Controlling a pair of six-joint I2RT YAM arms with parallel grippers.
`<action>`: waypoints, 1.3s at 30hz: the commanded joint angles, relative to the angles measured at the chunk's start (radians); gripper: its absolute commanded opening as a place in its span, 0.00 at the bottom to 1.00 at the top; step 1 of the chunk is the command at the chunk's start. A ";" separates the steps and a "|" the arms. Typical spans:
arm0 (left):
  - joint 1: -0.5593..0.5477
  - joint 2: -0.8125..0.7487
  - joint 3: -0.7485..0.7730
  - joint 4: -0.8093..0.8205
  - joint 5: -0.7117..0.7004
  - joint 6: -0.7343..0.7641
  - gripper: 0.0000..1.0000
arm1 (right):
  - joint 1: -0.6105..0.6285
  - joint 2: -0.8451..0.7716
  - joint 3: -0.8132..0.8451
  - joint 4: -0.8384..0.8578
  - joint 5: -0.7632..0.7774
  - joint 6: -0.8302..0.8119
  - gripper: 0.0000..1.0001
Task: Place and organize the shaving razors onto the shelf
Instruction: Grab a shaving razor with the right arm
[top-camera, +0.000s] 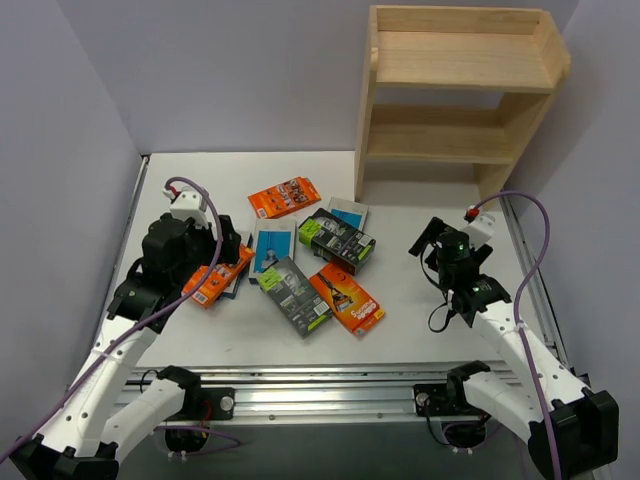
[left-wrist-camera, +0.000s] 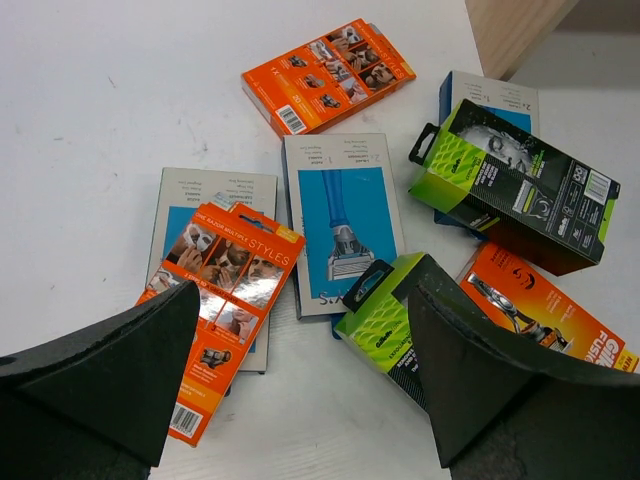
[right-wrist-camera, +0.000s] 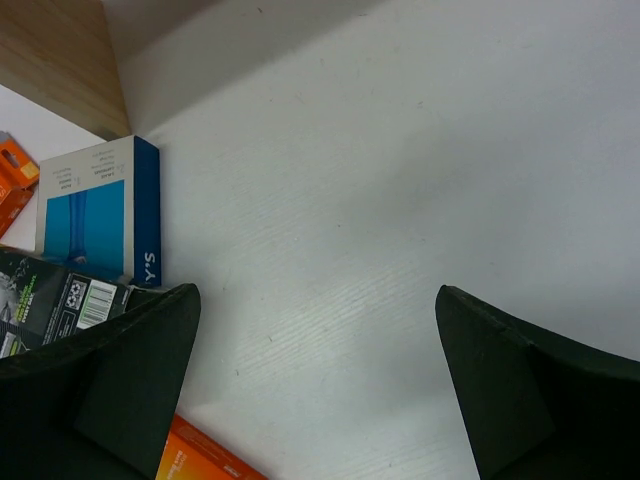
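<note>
White table (top-camera: 230, 340), glossy flat razor packs (top-camera: 295, 295), raw wooden shelf (top-camera: 460, 60) (left fingers (left-wrist-camera: 110, 370), right fingers (right-wrist-camera: 100, 370): wide apart, empty).

Bright, even light from above whitens the counter (top-camera: 240, 345), the shelf (right-wrist-camera: 50, 60) throws a soft grey shadow beside its foot, and the left pincer (left-wrist-camera: 305, 290) shows dark, soft-edged fingers (left-wrist-camera: 100, 390).

Orange packs (top-camera: 285, 196), light-blue cards (top-camera: 272, 245), black boxes (top-camera: 340, 240) with lime-green ends, pale wood shelf (top-camera: 460, 60), white table (top-camera: 400, 340).
</note>
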 joint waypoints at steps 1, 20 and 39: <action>0.002 0.013 0.015 0.047 0.013 0.015 0.94 | -0.002 0.002 0.007 0.008 0.054 0.045 1.00; 0.003 -0.029 0.021 0.010 -0.079 0.001 0.94 | -0.002 -0.173 -0.171 0.163 -0.531 -0.114 1.00; 0.040 -0.008 0.032 0.004 0.021 -0.028 0.94 | 0.069 0.109 -0.289 0.607 -0.632 0.266 1.00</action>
